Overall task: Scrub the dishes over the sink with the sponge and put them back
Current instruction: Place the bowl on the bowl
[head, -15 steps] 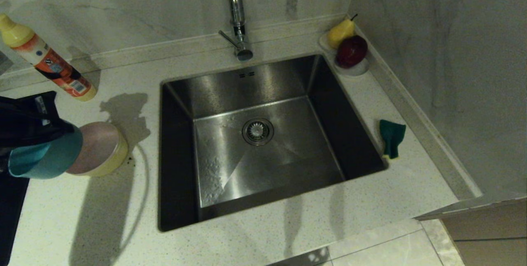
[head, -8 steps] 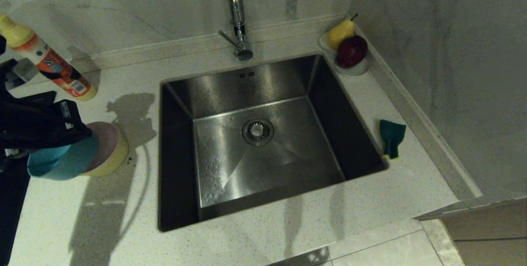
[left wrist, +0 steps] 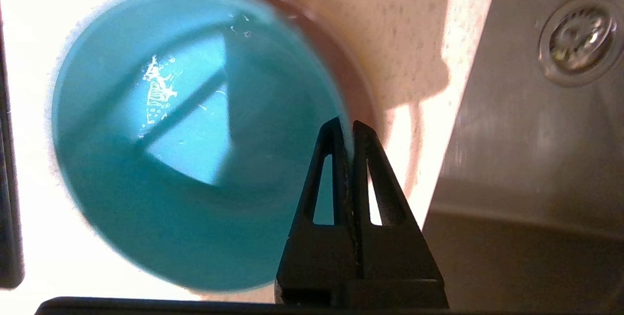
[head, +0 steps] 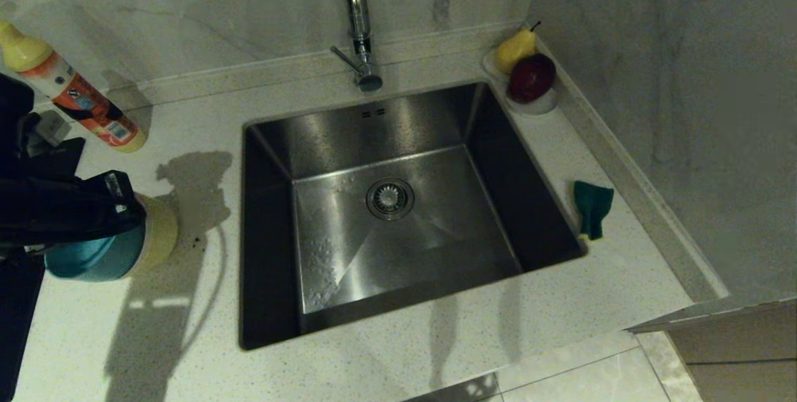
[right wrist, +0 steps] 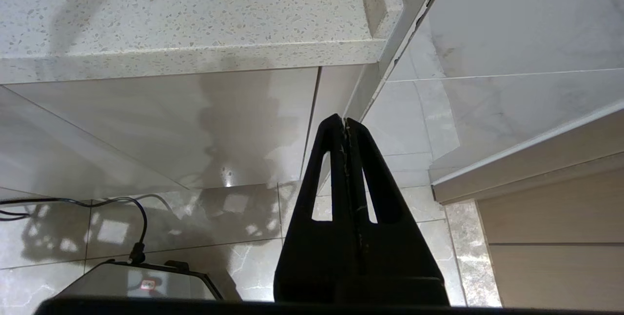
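Premises present as a domestic kitchen. A stainless steel sink [head: 398, 215] with drain strainer [head: 390, 198] is set into a speckled stone desk [head: 436, 352] beneath a chrome tap [head: 357, 22]. Marble-look wall panels [head: 672, 78], what appears to be a dish-soap bottle [head: 68, 91], and fruit on a dish [head: 529, 78] support this.

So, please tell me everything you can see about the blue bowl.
The blue bowl is small, round, smooth and glossy, apparently plastic, teal-blue inside and out. It is empty, with faint pale marks inside. The left tool is shut on its thin rim. The bowl is tilted over the worktop, left of the sink, above the stacked bowls.
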